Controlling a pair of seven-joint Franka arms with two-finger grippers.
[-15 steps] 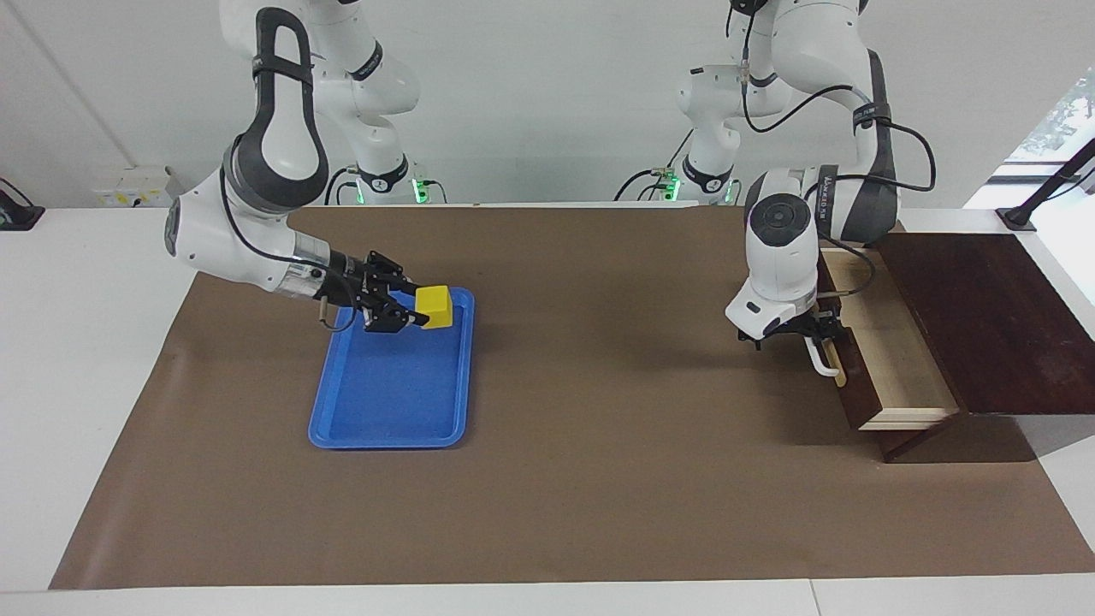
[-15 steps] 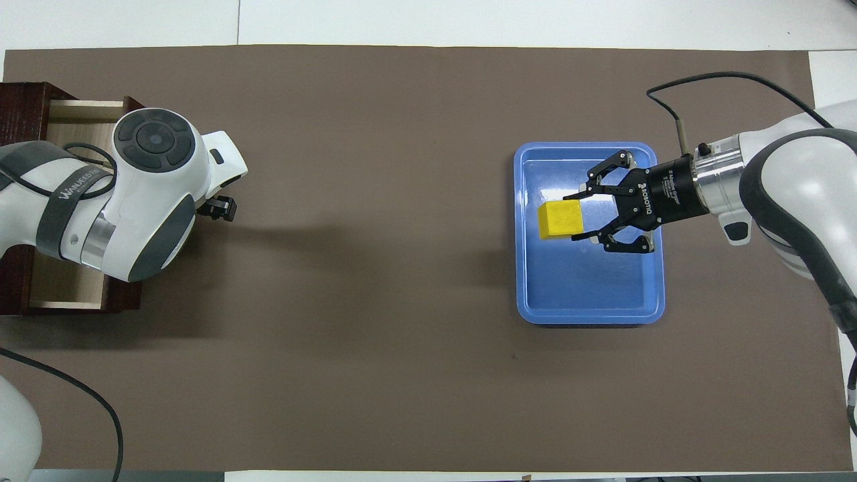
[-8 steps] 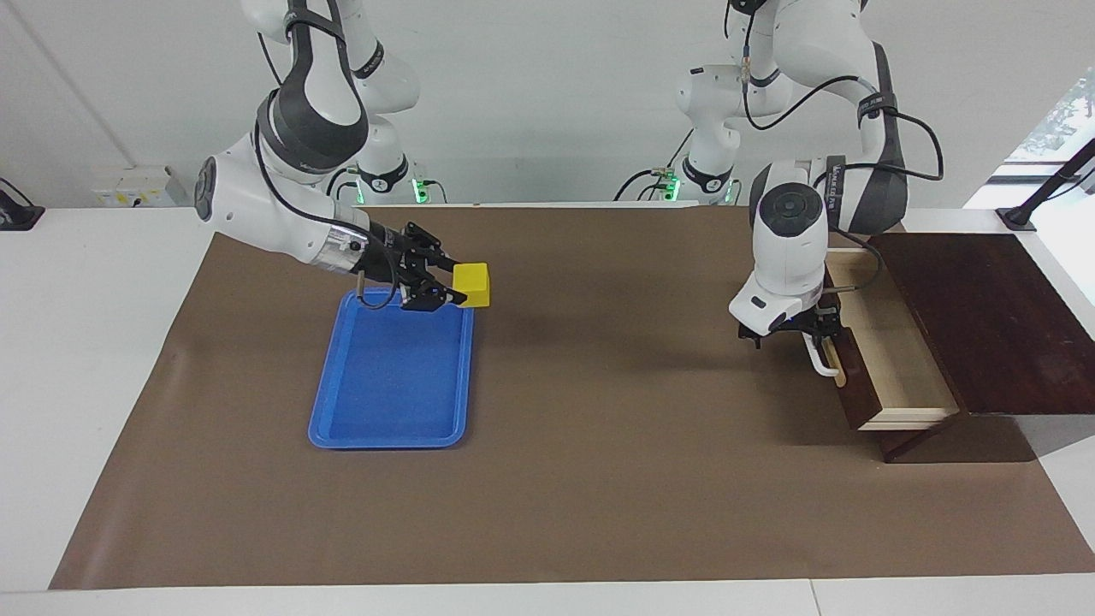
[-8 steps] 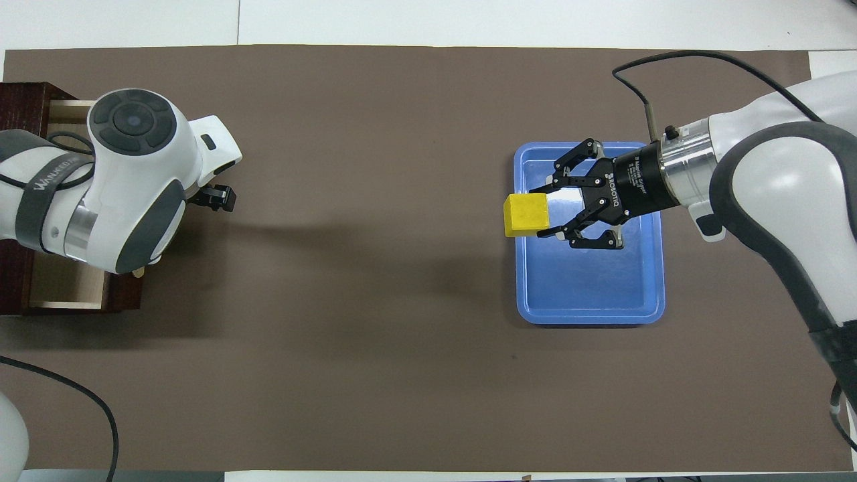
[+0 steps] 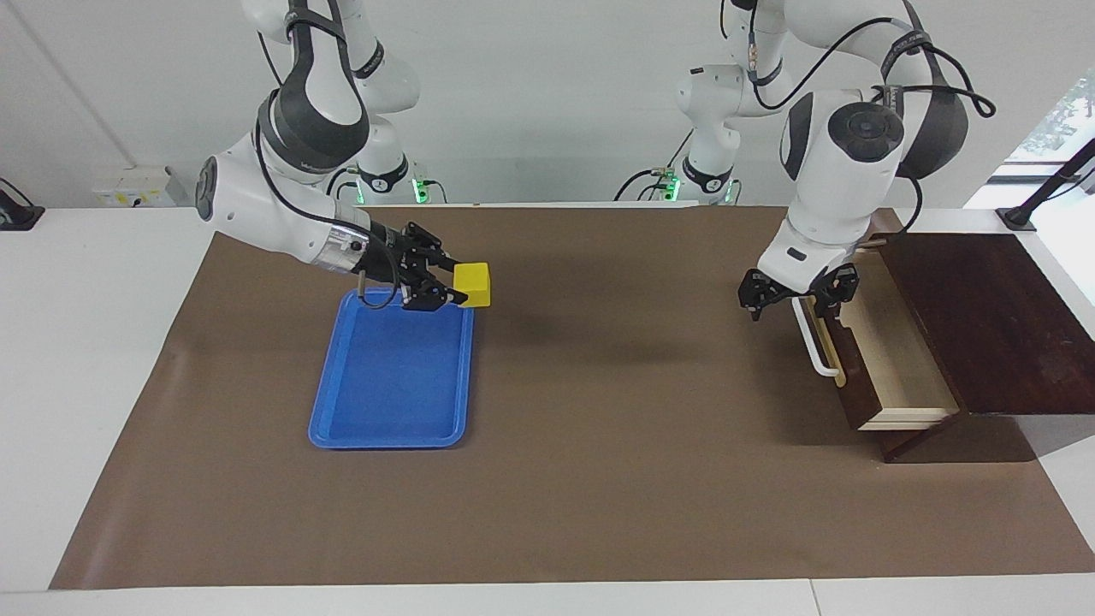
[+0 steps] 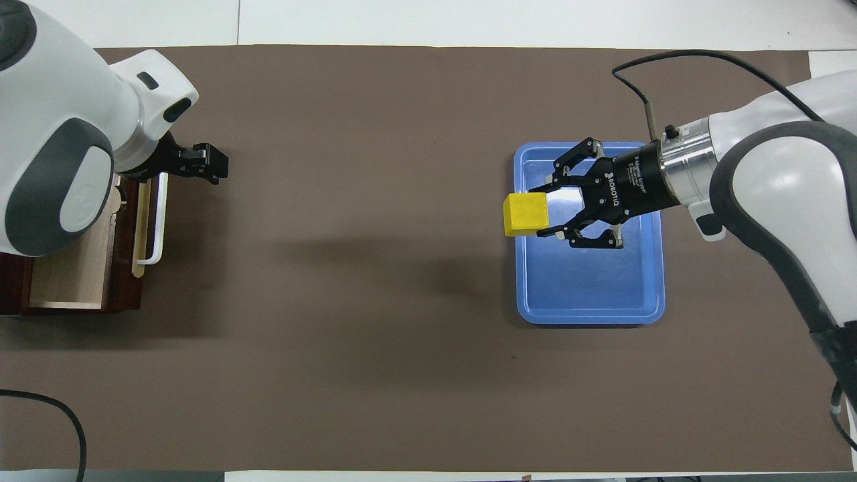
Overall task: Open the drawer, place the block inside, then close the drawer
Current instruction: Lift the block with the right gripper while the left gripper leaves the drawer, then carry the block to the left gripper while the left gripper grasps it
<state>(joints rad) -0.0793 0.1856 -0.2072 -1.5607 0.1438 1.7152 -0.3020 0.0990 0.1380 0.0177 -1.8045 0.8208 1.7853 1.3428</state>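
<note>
The drawer (image 5: pixel 894 351) stands pulled out of its dark brown box (image 5: pixel 984 316) at the left arm's end of the table, pale inside showing. Its white bar handle (image 5: pixel 813 342) is free. My left gripper (image 5: pixel 794 295) is open and raised over the handle's end farther from the robots, not touching it; it also shows in the overhead view (image 6: pixel 211 164) beside the handle (image 6: pixel 157 221). My right gripper (image 5: pixel 458 284) is shut on the yellow block (image 5: pixel 473 285) and holds it in the air over the blue tray's rim. The block (image 6: pixel 526 214) shows in the overhead view too.
The blue plastic tray (image 5: pixel 389 411) lies on the brown mat toward the right arm's end, with nothing in it. The left arm's big white wrist (image 6: pixel 60 127) hangs over part of the drawer (image 6: pixel 67 268). Bare mat lies between tray and drawer.
The left gripper rose above the handle. The right gripper first carried the block up and toward the tray's rim, then held still.
</note>
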